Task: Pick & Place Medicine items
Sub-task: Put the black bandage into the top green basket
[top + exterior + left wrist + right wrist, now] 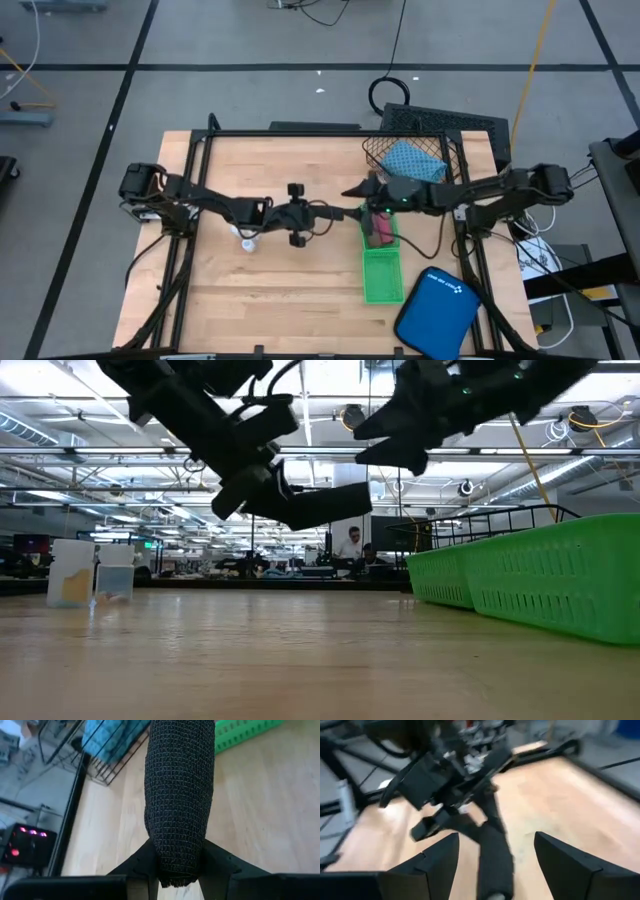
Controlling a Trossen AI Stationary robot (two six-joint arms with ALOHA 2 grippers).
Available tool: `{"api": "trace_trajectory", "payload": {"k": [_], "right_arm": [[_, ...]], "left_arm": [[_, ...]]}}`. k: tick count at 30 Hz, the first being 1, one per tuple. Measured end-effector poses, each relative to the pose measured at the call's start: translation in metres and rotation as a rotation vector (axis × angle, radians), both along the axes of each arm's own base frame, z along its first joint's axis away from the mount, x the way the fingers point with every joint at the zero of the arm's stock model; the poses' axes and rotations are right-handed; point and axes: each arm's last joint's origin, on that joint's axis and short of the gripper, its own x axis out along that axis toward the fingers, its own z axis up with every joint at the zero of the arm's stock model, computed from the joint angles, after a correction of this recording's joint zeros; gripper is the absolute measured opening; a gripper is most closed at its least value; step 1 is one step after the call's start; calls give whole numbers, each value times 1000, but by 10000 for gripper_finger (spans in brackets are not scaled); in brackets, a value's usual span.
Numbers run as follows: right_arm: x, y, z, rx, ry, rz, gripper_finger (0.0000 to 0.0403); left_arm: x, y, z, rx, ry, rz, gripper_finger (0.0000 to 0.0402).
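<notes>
**Black roll held above the table**

The left gripper (180, 865), over mid-table, is closed on one end of the black roll (180, 795), which juts out toward the green tray (381, 268). The right gripper (495, 855) hovers by the tray's far end, fingers spread wide and holding nothing. A pink roll (380, 230) lies in the tray; the teal pouch (412, 160) sits in the wire basket (455, 150).

A long green tray (382, 272) lies on the wooden table (280, 300), with a black wire basket (455, 150) at the table's far edge. A smooth blue case (436, 312) with white marks overhangs the near right corner.
</notes>
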Motion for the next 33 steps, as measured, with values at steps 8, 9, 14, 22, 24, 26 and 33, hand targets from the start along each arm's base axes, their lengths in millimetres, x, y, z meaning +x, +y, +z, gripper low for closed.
{"api": "trace_trajectory", "payload": {"k": [8,9,14,22,24,26,33], "right_arm": [[40,-22,32,91,267,115,250],[45,-25,35,111,278,153,250],[67,-30,30,168,357,246,250],[85,-30,-1,172,436,256,248],[85,-30,-3,174,443,255,241],[86,-30,-3,172,437,254,226],[86,-30,-4,154,446,264,114]], "left_arm": [[1,-13,4,151,37,-88,108],[0,-14,4,179,47,-96,108],[2,-16,8,259,46,-86,108],[4,-16,11,244,31,-96,108],[4,-16,11,241,33,-95,108],[4,-16,11,238,35,-95,108],[4,-16,10,218,27,-81,108]]}}
